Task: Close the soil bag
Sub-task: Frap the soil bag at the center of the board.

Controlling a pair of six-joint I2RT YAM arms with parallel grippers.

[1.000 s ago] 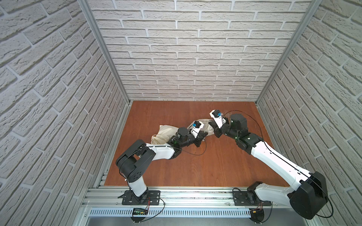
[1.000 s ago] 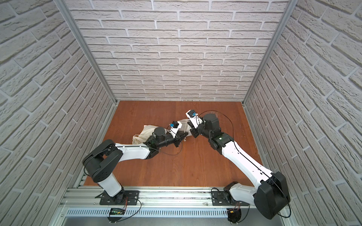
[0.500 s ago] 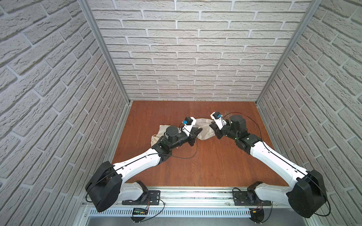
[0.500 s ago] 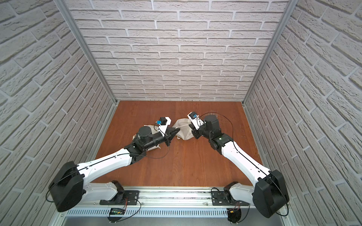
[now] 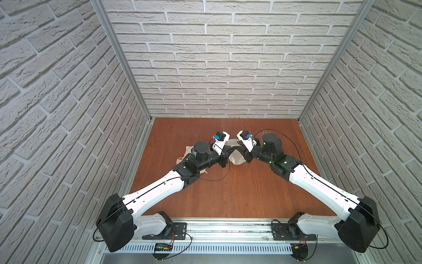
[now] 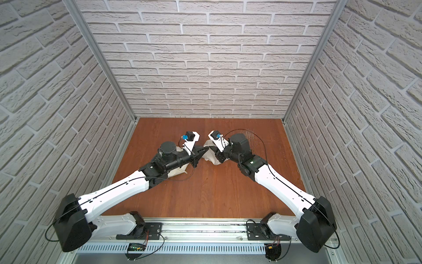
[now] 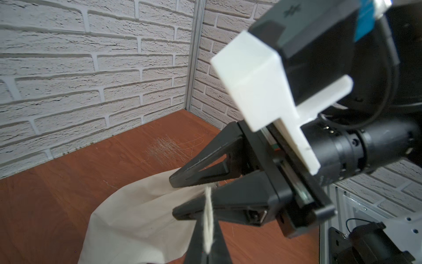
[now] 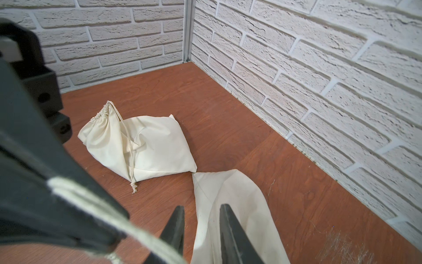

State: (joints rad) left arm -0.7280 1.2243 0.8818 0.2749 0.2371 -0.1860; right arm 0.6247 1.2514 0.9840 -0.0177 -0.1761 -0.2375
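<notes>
The soil bag point(image 5: 236, 158) point(image 6: 211, 157) is a cream cloth sack lying mid-table between both grippers. My left gripper point(image 5: 230, 151) point(image 6: 205, 150) is shut on the bag's white drawstring cord point(image 7: 208, 205), which runs taut from its jaws point(image 7: 205, 225). My right gripper point(image 5: 240, 151) point(image 8: 201, 208) faces it closely, jaws apart, with the bag's cloth point(image 8: 228, 189) showing in the gap. In the left wrist view the cord passes between the right gripper's fingers point(image 7: 196, 173). The bag's mouth is hidden behind the grippers.
A second cream drawstring bag point(image 8: 141, 146) point(image 5: 188, 152) with a gathered neck lies to the left, partly under my left arm. White brick walls enclose the brown wooden table point(image 5: 228, 194) on three sides. A scratched patch point(image 7: 171, 146) marks the far right.
My left arm has unfolded from a tightly bent pose into a stretched one, its gripper still shut at the bag. The right gripper's jaws have parted from shut.
</notes>
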